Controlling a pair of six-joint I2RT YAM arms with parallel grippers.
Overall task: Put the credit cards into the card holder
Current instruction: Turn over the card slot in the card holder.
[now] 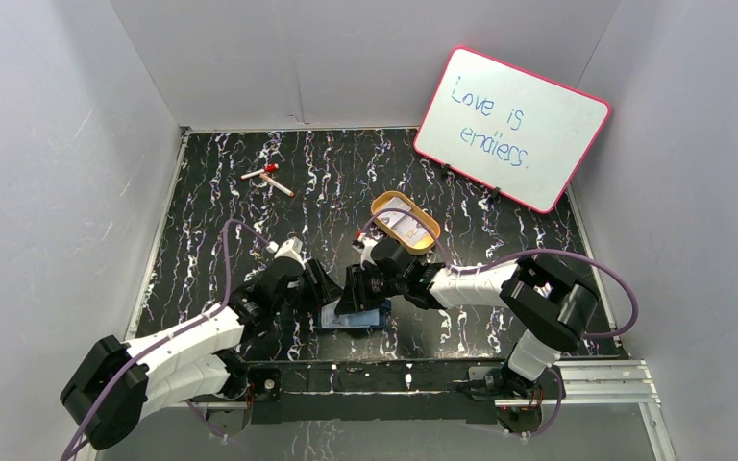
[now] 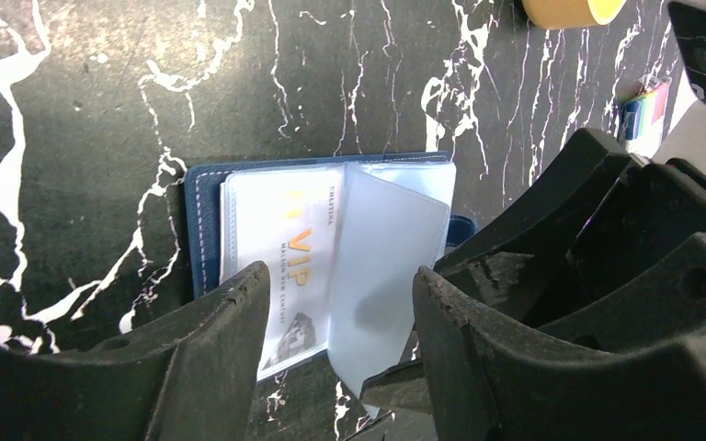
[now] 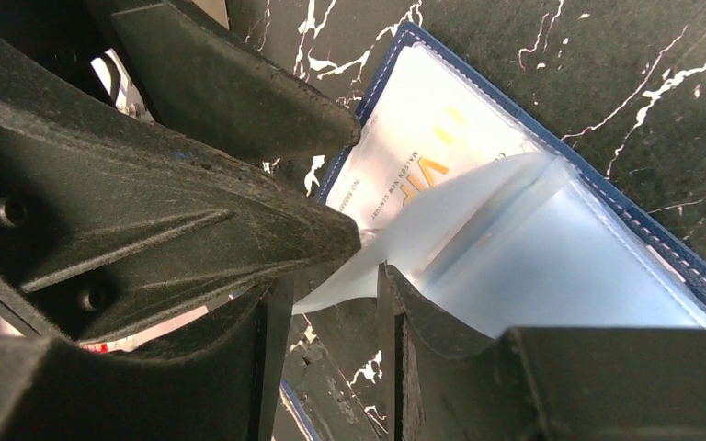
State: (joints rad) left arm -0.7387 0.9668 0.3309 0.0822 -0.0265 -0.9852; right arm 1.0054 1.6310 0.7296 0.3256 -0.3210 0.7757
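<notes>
Nearest us, the left hand [image 2: 340, 280] hovers with its rough black plastic fingers well apart and empty, over the stitched navy card holder [image 2: 204, 220] lying open on the marbled worktop [image 2: 74, 138]. We read gold "VIP" on a credit card [image 2: 280, 239] in its clear sleeve. The right hand [image 3: 331, 287] stands part open, and the corner of a lifted sleeve flap [image 3: 441, 220] reaches the gap between its tips.

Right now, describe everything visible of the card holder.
The card holder lies open on the black marbled table, near the arm bases. It has a navy cover with pale stitching and clear plastic sleeves inside. One sleeve holds a white card with gold VIP lettering. A middle leaf stands lifted, its edge reaching between the fingers of the open right gripper.
</notes>
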